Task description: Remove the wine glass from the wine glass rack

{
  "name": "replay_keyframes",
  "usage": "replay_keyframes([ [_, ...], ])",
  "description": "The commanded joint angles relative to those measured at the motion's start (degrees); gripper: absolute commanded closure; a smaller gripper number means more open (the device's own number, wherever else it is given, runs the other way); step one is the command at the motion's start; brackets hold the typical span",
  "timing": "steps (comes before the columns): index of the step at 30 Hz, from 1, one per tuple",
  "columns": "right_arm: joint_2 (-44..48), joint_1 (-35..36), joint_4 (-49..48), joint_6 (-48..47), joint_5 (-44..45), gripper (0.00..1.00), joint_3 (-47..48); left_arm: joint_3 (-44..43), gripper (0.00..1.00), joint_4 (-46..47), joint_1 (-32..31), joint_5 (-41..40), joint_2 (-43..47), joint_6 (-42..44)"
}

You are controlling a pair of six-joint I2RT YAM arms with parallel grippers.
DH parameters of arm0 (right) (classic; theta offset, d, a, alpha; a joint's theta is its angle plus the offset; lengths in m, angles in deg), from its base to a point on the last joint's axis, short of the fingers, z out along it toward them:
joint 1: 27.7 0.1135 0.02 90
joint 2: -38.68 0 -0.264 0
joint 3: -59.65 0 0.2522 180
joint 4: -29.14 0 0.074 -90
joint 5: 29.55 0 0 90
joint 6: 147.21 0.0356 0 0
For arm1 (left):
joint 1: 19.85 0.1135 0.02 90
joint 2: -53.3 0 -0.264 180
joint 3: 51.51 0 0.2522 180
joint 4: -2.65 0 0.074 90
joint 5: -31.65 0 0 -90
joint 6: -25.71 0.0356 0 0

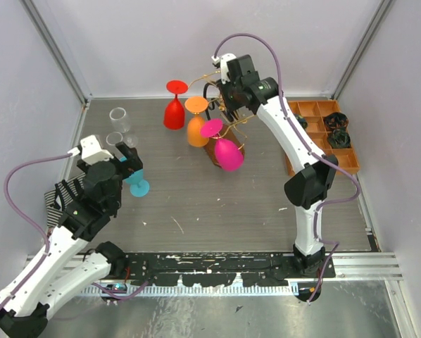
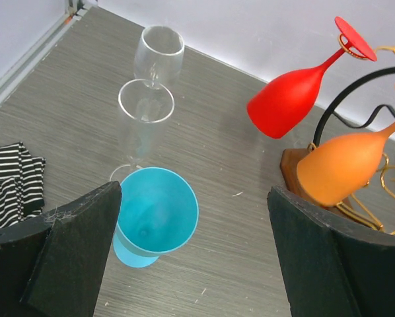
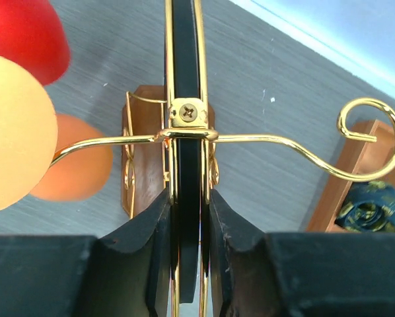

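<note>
My right gripper clamps the centre bar of the wine glass rack (left gripper gapes, empty); a sideways tug could topple its hanging glasses.

The wine glass rack is polished gold metal wire, mirror-bright, with a smooth glossy black band as its central upright and a brown wooden base of low sheen. The red glass, orange glass and pink glass look opaque and smooth, satin rather than shiny. The teal glass has a soft gloss inside. Two clear glasses are transparent and glossy. The table is matt grey with a wood-grain pattern. The striped cloth is soft fabric. The left pincer has matt black, dusty fingers. The right pincer is matt black too, and scuffed.
</note>
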Motion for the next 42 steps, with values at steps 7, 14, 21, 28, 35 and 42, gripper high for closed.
replay_keyframes([
  [7,1.19,-3.71,-17.86,-15.46,-1.45,0.43,0.94,-2.94,0.02,-0.07,-0.19,1.23,-1.27,1.66],
  [14,3.84,-3.73,-20.64,-15.2,-0.73,0.19,1.56,-3.49,0.02,-1.24,-0.19,1.4,-1.03,1.77],
  [21,14.5,-3.61,-20.98,-6.16,-2.98,0.17,-6.4,-3.95,0.02,-1.69,-0.2,1.65,-1.42,1.76],
  [28,19.52,-3.68,-11.67,11.69,-7.16,0.26,-8.67,-5.0,0.02,-3.6,-0.19,1.37,-0.52,1.54],
  [35,18.29,-3.74,-4.88,18.07,-14.25,0.32,-10.2,-4.93,0.02,-5.45,-0.19,1.53,0.63,0.57],
  [42,20.39,-3.77,-6.33,19.72,-16.38,0.33,-19.27,-4.42,0.02,-6.41,-0.2,1.61,1.34,-0.3],
])
